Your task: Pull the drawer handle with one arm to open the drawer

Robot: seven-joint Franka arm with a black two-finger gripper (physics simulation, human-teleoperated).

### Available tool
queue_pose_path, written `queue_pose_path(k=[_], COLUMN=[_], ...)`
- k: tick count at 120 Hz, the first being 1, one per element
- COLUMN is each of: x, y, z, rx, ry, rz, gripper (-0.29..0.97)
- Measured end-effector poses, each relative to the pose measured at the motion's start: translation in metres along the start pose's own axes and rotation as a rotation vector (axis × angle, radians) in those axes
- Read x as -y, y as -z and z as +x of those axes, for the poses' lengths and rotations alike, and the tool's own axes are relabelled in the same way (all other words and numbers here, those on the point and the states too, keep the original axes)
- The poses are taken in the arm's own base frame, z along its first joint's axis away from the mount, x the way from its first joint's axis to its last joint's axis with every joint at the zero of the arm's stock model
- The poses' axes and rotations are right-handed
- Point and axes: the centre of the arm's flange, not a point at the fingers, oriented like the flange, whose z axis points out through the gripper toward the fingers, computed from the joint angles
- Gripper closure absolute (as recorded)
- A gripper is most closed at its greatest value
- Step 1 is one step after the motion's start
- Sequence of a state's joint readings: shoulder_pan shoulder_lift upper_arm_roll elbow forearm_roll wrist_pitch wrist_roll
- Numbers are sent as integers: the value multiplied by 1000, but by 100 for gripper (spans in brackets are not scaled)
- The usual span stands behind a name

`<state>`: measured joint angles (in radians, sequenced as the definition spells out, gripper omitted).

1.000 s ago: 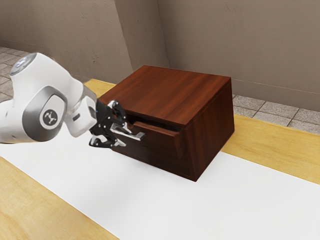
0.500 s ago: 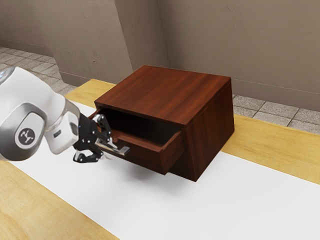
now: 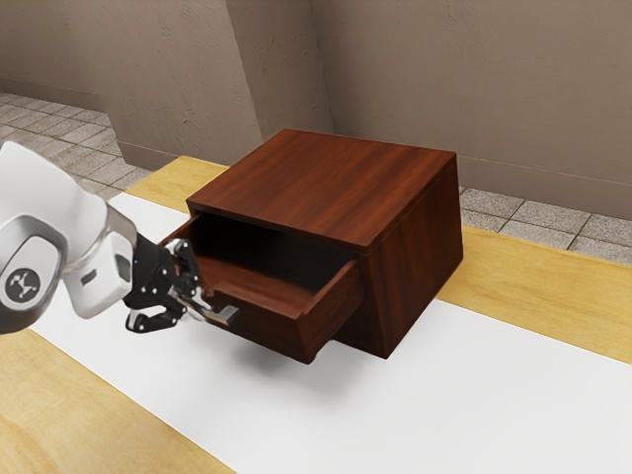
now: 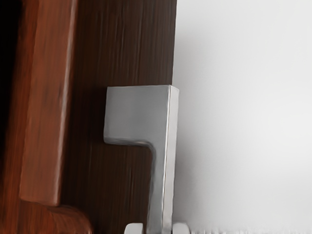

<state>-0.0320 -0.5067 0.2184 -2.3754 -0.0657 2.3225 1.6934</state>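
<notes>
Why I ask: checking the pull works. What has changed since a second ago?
The gripper, shut on the drawer handle throughout, moved toward the exterior view's left, drawing the drawer from barely open to well out. The cabinet stayed where it was.

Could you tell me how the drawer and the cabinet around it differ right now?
The drawer juts out toward the exterior view's left; the cabinet sits flat on the white mat. The drawer is open-topped; the cabinet has a closed top. The drawer carries a metal handle, clamped by the gripper; the cabinet shows none. Both are dark reddish wood.
</notes>
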Motion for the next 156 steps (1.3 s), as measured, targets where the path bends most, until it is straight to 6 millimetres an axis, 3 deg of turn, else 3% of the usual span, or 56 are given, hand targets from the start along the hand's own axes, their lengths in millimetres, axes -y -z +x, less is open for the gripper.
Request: queue_pose_path(k=[51,112,156], x=[-24,-45,-48], y=[5,16,21], z=[-14,-4,-2], rx=[15,-12,2], ry=[5,-16,-36], rz=[-23,-72,-85], gripper=[70,60,66])
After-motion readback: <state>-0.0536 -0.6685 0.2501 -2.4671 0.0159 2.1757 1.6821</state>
